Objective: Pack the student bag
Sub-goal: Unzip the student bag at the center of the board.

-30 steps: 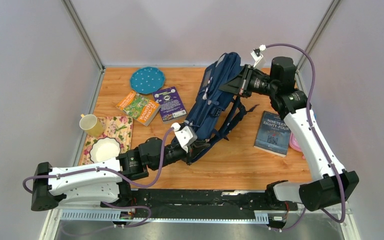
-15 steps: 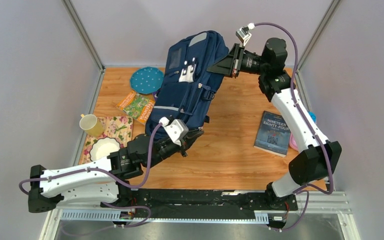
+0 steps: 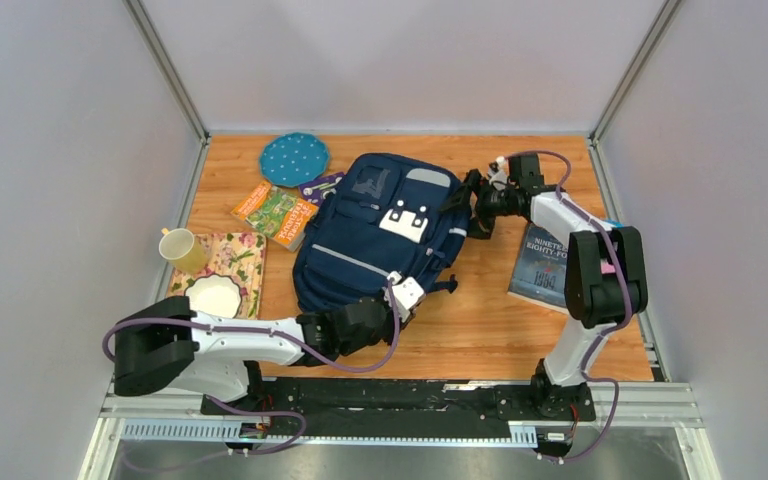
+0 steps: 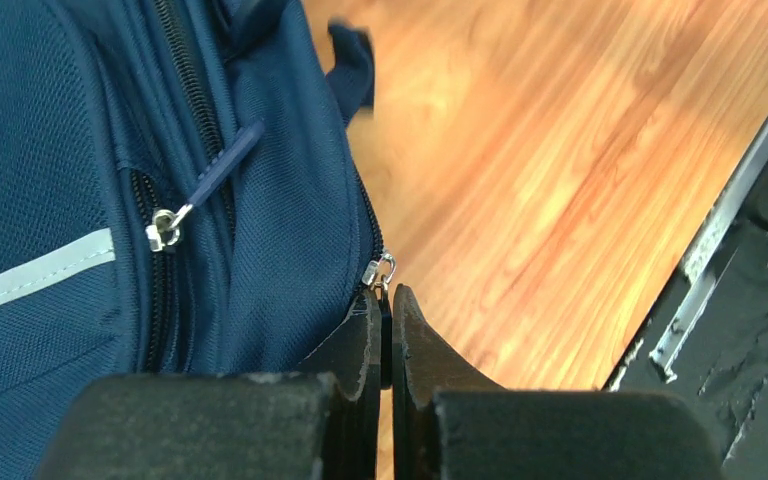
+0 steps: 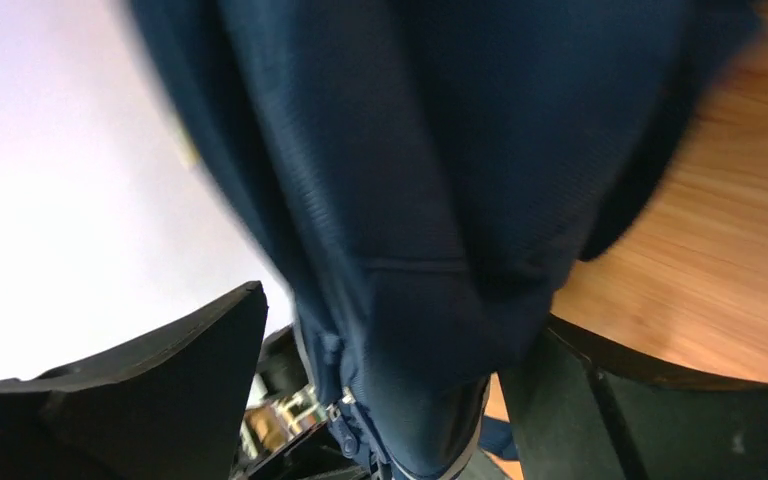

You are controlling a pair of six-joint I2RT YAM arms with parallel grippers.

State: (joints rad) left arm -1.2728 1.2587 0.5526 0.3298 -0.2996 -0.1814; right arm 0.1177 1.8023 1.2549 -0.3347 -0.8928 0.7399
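Note:
The navy student bag (image 3: 360,240) lies flat on the wooden table with its front up, showing the grey stripe and white patch. My left gripper (image 3: 401,298) is at the bag's near right corner. In the left wrist view the gripper (image 4: 387,303) is shut on a dark zipper pull just below its silver ring (image 4: 381,270). My right gripper (image 3: 473,201) is low at the bag's far right edge. In the right wrist view its fingers (image 5: 180,380) stand wide apart, and the blurred bag fabric (image 5: 430,200) hangs loosely between them.
A teal dotted plate (image 3: 294,158) and two books (image 3: 276,213) lie left of the bag, with a purple book (image 3: 322,186) partly under it. A yellow mug (image 3: 182,248) and a white bowl (image 3: 212,296) on a floral mat (image 3: 240,255) sit at the left. A dark book (image 3: 540,265) lies right.
The bag, held up in the air by both grippers, has come down flat onto the table. The right gripper has opened and let go of it. Both arms have lowered.

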